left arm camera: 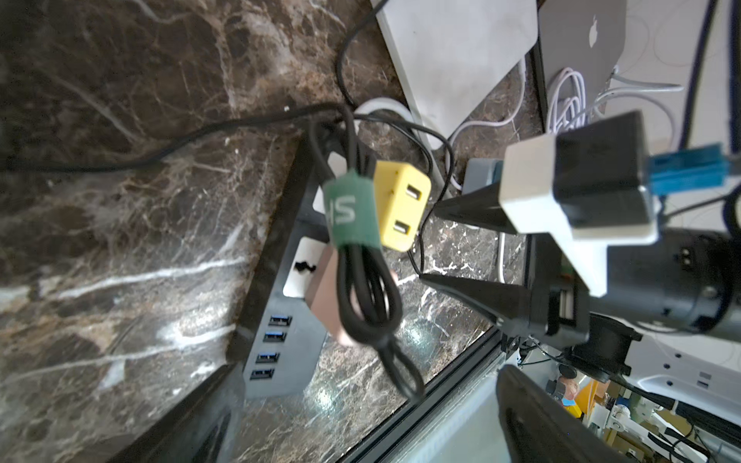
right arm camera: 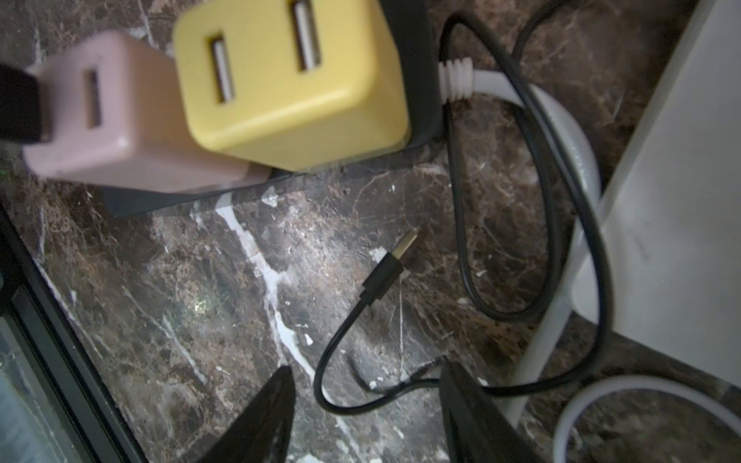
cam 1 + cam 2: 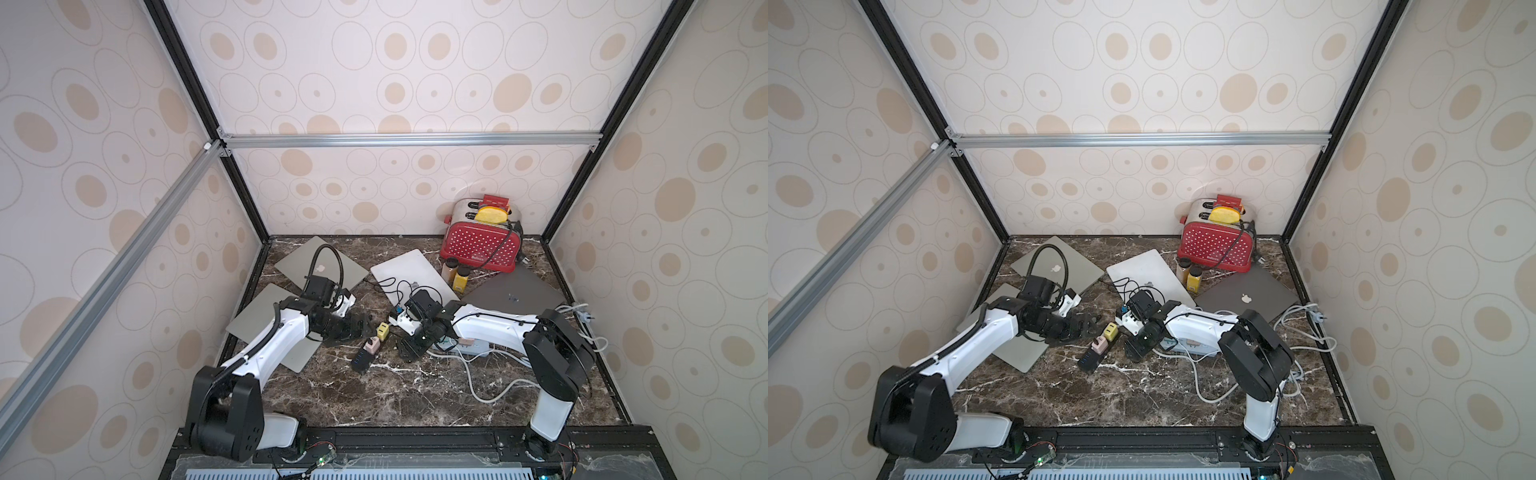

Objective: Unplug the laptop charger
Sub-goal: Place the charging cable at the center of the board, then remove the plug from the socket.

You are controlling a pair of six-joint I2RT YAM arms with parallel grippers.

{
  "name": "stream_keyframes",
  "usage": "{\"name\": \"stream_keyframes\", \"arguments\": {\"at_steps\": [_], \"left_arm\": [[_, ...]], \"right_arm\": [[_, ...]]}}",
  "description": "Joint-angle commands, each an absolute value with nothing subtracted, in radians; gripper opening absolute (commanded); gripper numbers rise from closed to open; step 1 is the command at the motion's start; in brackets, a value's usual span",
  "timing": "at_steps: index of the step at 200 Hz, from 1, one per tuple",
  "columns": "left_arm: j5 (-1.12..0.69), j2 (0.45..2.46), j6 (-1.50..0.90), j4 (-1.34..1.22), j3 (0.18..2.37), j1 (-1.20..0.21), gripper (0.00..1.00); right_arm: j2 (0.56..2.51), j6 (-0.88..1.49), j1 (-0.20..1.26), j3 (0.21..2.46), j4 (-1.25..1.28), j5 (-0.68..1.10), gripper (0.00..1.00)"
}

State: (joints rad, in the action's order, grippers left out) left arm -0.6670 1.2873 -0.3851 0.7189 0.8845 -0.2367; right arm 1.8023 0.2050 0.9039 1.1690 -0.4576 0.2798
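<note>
Two robot arms lean in over a dark marble bench (image 3: 374,399) and meet on either side of a black power strip (image 1: 288,360). Your left gripper (image 3: 362,325) hovers just to the left of the strip, jaws spread wide with nothing between them. Your right gripper (image 2: 365,366) sits low over the bench on the strip's other side, jaws apart and clamping nothing.

The plug (image 2: 391,266) of the charger cable (image 2: 455,180) has a gold tip. It lies loose on the bench just ahead of your right gripper, near the strip but out of any port. The black cable curls across the gap between that gripper's fingers, then loops beside the edge of a closed silver laptop (image 3: 409,270).

A yellow charger (image 2: 288,92) and a pink charger (image 2: 120,120) sit side by side in the strip. In the left wrist view, a cable bundle (image 1: 351,208), black and tied with a green strap, rests over the pink charger.
</note>
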Motion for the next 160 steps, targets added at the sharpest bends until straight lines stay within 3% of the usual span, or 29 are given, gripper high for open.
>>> {"name": "stream_keyframes", "arguments": {"at_steps": [1,34,70,160], "left_arm": [[-0.625,1.166,-0.429,0.781,0.821,-0.235,0.99],[-0.537,1.084,-0.562,0.769,0.778,-0.26,0.99],[-0.513,0.992,-0.776,0.511,0.516,-0.262,0.99],[-0.478,1.174,-0.722,0.437,0.522,-0.29,0.99]], "right_arm": [[1.715,0.196,0.908,1.196,-0.513,0.277,0.67],[1.675,0.18,0.902,1.237,-0.515,0.271,0.78],[1.765,0.165,0.892,1.314,-0.52,0.243,0.8],[1.9,0.146,0.864,1.388,-0.348,0.284,0.79]]}}
